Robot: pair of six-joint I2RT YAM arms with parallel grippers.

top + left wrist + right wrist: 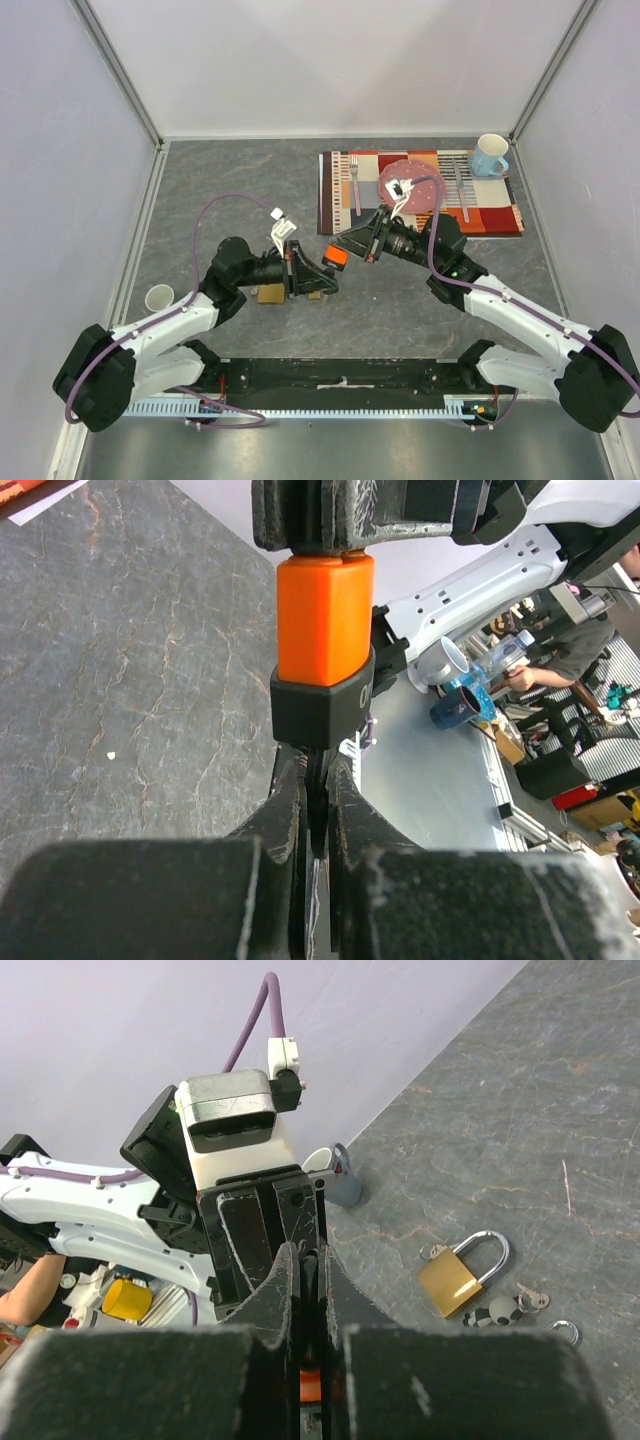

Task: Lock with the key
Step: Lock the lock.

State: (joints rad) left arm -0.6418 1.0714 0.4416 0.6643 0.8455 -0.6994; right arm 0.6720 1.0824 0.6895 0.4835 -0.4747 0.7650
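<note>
So, the orange padlock (pixel 322 620) is off the table (pixel 130 680), mid-air between the two arms; right gripper (pixel 308 1255) is clamped at its orange end, jaws shut on the thin shackle; left gripper (pixel 318 780) is pinched tight at the black end, on a thin sliver I take for the key (pixel 319 755); pads hide most of it, so I can't confirm seating; shackle mostly hidden too. My read on handling: body is rigid with a smooth cover, likely to slip if torqued, so hold it across the flat sides; key is thin and stiff, best held flat on the bow and turned about its own axis. Brass padlock (pixel 452 1278) lies open on the table with spare keys (pixel 520 1300) just beside it.
</note>
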